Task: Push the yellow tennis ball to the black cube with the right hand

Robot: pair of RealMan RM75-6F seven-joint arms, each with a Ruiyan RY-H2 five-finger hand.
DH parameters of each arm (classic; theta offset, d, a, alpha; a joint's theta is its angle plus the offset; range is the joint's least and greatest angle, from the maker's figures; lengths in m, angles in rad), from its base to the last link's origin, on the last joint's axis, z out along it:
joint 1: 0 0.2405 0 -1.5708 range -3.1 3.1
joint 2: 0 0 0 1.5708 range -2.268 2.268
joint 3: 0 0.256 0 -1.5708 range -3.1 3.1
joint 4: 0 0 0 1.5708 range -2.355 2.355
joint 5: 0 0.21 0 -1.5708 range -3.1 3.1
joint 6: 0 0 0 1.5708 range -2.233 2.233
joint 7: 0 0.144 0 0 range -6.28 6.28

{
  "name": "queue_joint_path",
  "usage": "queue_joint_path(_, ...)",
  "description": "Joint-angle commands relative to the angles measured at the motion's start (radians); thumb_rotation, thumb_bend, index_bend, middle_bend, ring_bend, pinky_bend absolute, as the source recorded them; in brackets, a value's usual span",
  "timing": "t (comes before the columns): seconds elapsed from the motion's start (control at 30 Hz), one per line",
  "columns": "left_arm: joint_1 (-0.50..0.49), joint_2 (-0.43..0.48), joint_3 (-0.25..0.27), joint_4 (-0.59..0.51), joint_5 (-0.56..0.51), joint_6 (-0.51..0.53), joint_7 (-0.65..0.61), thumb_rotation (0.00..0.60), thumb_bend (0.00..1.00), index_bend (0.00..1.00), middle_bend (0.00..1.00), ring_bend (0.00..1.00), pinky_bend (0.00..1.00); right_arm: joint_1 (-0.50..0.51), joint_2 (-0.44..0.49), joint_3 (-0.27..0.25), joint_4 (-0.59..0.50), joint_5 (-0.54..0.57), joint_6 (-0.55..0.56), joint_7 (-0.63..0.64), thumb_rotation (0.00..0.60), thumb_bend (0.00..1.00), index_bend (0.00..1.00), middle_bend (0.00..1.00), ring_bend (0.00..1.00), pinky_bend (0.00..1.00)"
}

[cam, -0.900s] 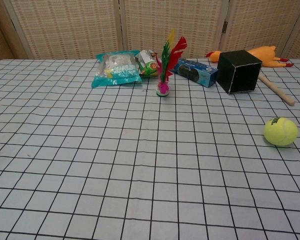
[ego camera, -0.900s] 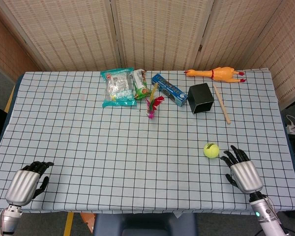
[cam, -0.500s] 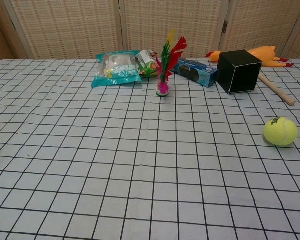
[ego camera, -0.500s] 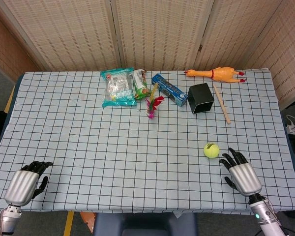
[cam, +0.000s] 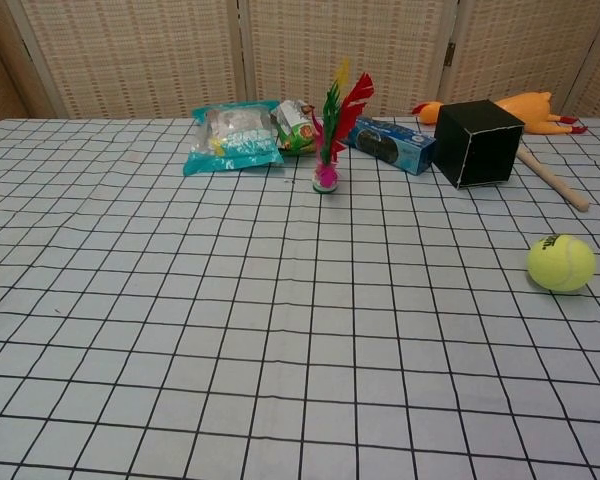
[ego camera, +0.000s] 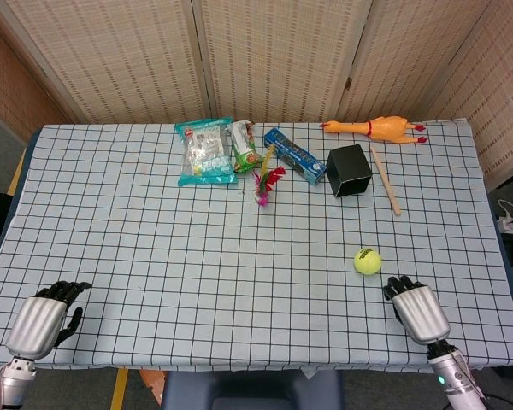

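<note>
Two-thirds across the head view and low down, finding the tennis ball sitting on the checked cloth, well apart from the black cube in the upper right. Finding the right hand at lower right, just below and right of the ball, not touching it and holding nothing. Seeing its fingers only as short dark tips, seemingly bent downward, so not being able to tell whether together or apart. Noting the left hand resting at lower left, far from everything, holding nothing, its fingers equally hard to read.

Judging the push as not yet begun. Getting squarely behind the ball first, on the side away from the cube, then nudging slowly upward in the frame and slightly left. Expecting a light, round ball to run off from any glancing touch. Watching the wooden stick lying just right of the cube, and the table edge close on the right. Having open cloth between ball and cube.

Turning to the chest view, seeing neither hand. Seeing the ball at right centre and the cube above and left of it, with bare cloth between and the stick slanting alongside.
</note>
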Motion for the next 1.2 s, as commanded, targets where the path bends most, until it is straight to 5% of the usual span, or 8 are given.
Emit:
queue_joint_path(0.03,0.0,0.0,0.0,0.0,0.002,0.003,0.0,0.6,0.52,0.3,0.37,0.3,0.52,-0.001,-0.044,0.012,0.066,-0.007,0.009,0.008,0.6,1.0,0.85,0.71,0.7,0.95)
queue_joint_path(0.53,-0.002,-0.002,0.0,-0.003,0.003,-0.005,0.009,0.6,0.52,0.3,0.37,0.31,0.52,0.04,-0.14,0.041,0.196,0.122,-0.18,0.033,0.6,1.0,0.92,0.77,0.75,1.0)
queue_joint_path(1.2,-0.002,-0.002,0.002,-0.001,0.006,-0.005,0.008,0.6,0.52,0.3,0.37,0.31,0.52,0.107,-0.266,0.094,0.308,0.153,-0.215,0.097,0.6,1.0,0.93,0.77,0.75,1.0)
